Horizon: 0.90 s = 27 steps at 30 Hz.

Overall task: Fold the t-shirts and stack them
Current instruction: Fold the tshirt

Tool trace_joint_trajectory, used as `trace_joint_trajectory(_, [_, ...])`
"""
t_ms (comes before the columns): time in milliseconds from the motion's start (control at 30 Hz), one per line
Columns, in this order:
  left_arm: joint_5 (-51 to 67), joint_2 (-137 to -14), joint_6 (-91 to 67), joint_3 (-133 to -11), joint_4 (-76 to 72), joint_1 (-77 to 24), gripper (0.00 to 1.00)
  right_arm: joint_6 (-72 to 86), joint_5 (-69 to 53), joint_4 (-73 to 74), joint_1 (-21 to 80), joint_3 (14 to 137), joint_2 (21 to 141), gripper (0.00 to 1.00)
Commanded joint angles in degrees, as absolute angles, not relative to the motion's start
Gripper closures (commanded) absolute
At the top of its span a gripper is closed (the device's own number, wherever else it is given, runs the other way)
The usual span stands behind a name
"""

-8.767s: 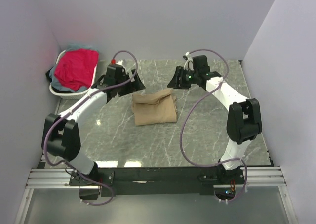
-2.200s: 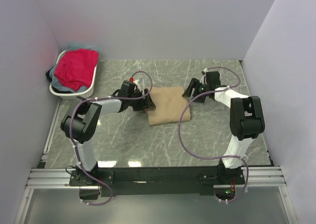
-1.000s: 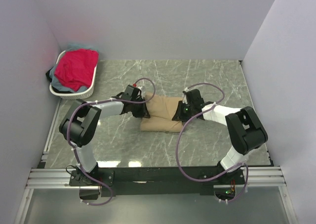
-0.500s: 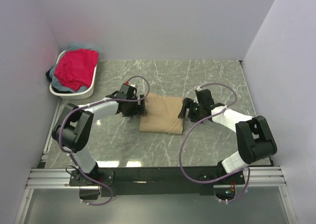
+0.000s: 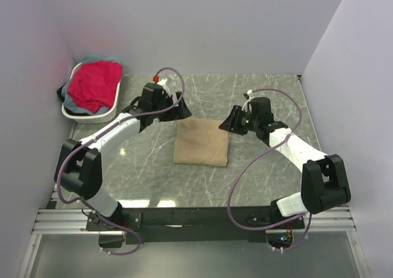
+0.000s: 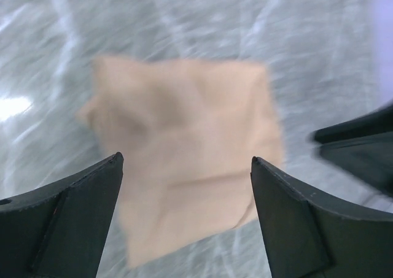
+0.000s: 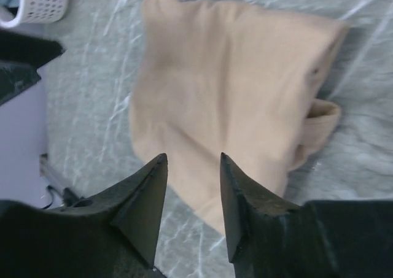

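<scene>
The tan t-shirt [image 5: 201, 143] lies folded into a rough rectangle near the middle of the grey marbled table [image 5: 264, 173], flat on the surface and apart from the other shirts. In the right wrist view, a small folded flap [image 7: 322, 115] pokes out from one edge of it.

The left gripper [image 5: 181, 112] hangs just off the shirt's far left corner. In the left wrist view, its fingers [image 6: 73, 210] are spread wide with nothing between them, and the blurred tan cloth shows below the gap. The right gripper [image 5: 228, 123] hangs by the far right corner. Its fingers [image 7: 147, 198] are parted by a narrower gap and hold nothing, and the shirt lies beneath them. Neither claw appears to touch the cloth.

The white basket [image 5: 92, 114] sits at the far left corner of the table, well apart from the tan shirt. The red-pink t-shirt [image 5: 93, 83] is heaped on top in it. Pale blue-grey cloth [image 5: 92, 58] shows behind it, and a dark piece [image 5: 61, 92] hangs over the left rim.
</scene>
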State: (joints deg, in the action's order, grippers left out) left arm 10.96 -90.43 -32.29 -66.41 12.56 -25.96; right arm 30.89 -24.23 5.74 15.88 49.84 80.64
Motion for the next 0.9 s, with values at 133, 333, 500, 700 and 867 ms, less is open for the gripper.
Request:
trace_joint_trajectory(133, [28.0,-102.8,-37.3,-70.1,0.4,-26.3,0.11,33.8,-33.8,0.1,18.5,45.4,84.3,0.55])
trace_joint_trajectory(333, [29.1,-110.7,-36.4,-70.3,0.7,-26.4,0.12,33.2,-26.8,4.7,19.0,41.0,84.3,0.57])
trace_joint_trajectory(500, [23.9,-113.0,-33.2,-70.4,4.3,-25.8,0.13,33.9,-18.2,10.3,19.0,38.3,81.0,0.57])
trace_joint_trajectory(700, [20.1,-112.7,-30.5,-70.5,7.6,-24.3,0.13,35.1,-11.4,12.9,18.9,36.2,77.0,0.58])
trace_joint_trajectory(867, [21.3,-110.5,-30.1,-70.1,7.3,-24.3,0.13,33.3,-10.2,13.9,19.0,37.3,70.5,0.56])
